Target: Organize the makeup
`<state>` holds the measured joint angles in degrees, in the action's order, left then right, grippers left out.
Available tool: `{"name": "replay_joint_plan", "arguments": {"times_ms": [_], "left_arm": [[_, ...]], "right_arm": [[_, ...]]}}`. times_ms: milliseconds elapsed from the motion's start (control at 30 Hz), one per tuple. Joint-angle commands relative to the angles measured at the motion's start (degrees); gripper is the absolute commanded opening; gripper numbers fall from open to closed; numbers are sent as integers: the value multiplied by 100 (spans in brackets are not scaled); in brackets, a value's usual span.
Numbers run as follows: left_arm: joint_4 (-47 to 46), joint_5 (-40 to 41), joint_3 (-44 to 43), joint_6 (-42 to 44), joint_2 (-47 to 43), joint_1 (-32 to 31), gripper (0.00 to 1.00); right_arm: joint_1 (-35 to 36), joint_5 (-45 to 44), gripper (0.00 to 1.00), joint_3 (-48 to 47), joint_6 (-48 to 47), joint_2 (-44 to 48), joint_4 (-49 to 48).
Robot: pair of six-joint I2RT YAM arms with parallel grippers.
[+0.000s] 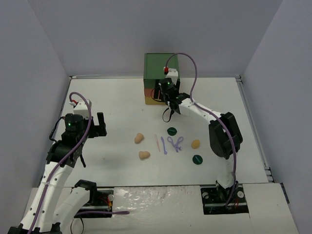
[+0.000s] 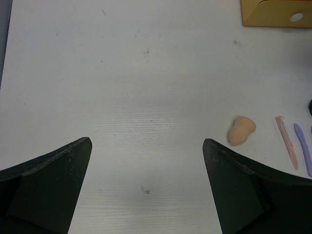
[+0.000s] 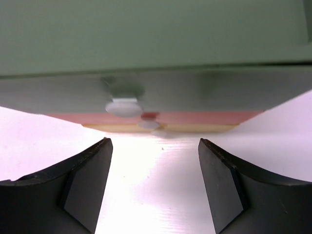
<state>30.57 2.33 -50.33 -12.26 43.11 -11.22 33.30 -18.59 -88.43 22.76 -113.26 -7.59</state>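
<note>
The makeup that I can see lies loose on the white bench (image 1: 112, 97), scattered around the middle. Three pieces are tan and egg-shaped. The left sponge (image 1: 139, 138) has the near sponge (image 1: 144, 155) just below it, and the right sponge (image 1: 195, 144) lies off on the other side. Between them is a pale orange stick (image 1: 157, 143), thin and straight. Beside that are the lilac tools (image 1: 174, 144), one straight and the others looped. There are also two dark green round pieces: the far disc (image 1: 171, 131) sits just above the lilac tools, and the near disc (image 1: 197, 159) just below the right sponge.

The drawer box (image 1: 161, 66) stands at the back of the bench. Its front shows a green drawer with a white knob (image 3: 124, 106), an orange one under it and a yellow strip lowest. I cannot see inside any drawer.

The right gripper (image 3: 154, 146) faces the box front with its fingers apart. The left gripper (image 2: 146, 146) hangs over bare bench left of the makeup, fingers spread wide.
</note>
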Motion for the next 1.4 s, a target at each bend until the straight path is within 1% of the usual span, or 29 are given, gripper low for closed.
{"name": "replay_joint_plan", "arguments": {"times_ms": [0,200,467,833,1100,1367], "left_arm": [[-288,-49,-232,-66,13,24,97],[-279,-30,-232,-67,32,24,97],[-285,-31,-232,-72,57,24,97],[-288,-40,-232,-75,57,24,97],[-288,-40,-232,-75,39,24,97],[-288,-40,-240,-75,22,24,97]], "right_arm": [[-43,-48,66,316,118,610,-548],[-43,-4,59,695,-104,562,-1173],[-38,-77,48,869,-286,394,-1832],[19,-317,47,717,-273,118,-1957],[36,-408,42,596,-193,-58,-1930],[71,-511,41,478,-150,-193,-1973]]}}
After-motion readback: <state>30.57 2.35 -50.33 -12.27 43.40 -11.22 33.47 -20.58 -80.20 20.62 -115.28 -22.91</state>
